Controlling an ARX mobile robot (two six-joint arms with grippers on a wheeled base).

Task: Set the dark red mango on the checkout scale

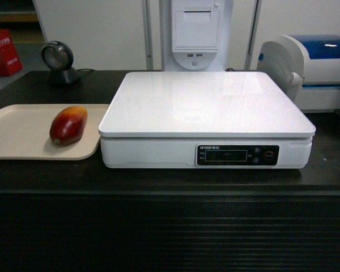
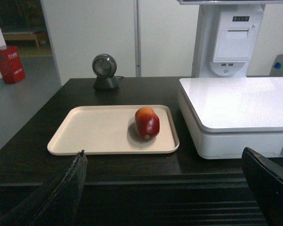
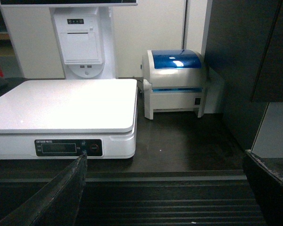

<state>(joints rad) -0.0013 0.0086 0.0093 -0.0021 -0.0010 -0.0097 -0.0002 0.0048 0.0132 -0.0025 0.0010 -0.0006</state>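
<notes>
Head view: dark red mango [image 1: 68, 125] lies at right edge of beige tray [image 1: 17, 133], on checkout counter [image 1: 158, 178] left of white scale [image 1: 207, 102]; scale platform bare.

Left wrist: left gripper [image 2: 167, 188] jaws spread wide, empty, short of counter's front edge.

Right wrist: right gripper [image 3: 167, 188] wide open, empty; label printer [image 3: 175, 82] near counter's rear right corner.

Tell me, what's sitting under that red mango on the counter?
The dark red mango lies on a beige tray, near its right end, beside the white scale. The tray rests on the dark checkout counter. The spot directly beneath the fruit is covered.
</notes>
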